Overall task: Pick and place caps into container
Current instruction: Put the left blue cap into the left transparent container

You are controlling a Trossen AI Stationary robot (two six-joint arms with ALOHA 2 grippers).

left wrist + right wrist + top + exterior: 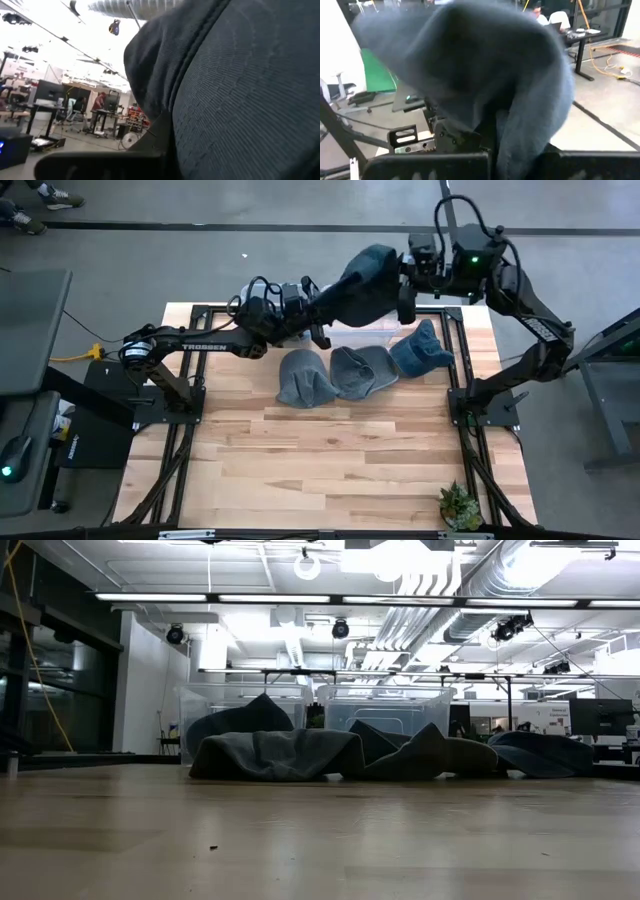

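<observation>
Dark blue cap (362, 288) held above clear container (362, 337), pinched by both left claw (316, 310) and right claw (404, 280); three caps (362, 370) beside container on tabletop (330, 470)

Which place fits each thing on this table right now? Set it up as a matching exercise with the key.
Things:
1. dark cap
2. blue cap
3. leftmost grey cap
4. small plant

Places:
A. alone at a corner of the table
B. lying at the right end of the row of caps
C. lifted off the tabletop
D. lying at the left end of the row of caps

Pairs: 1-C, 2-B, 3-D, 4-A
</observation>
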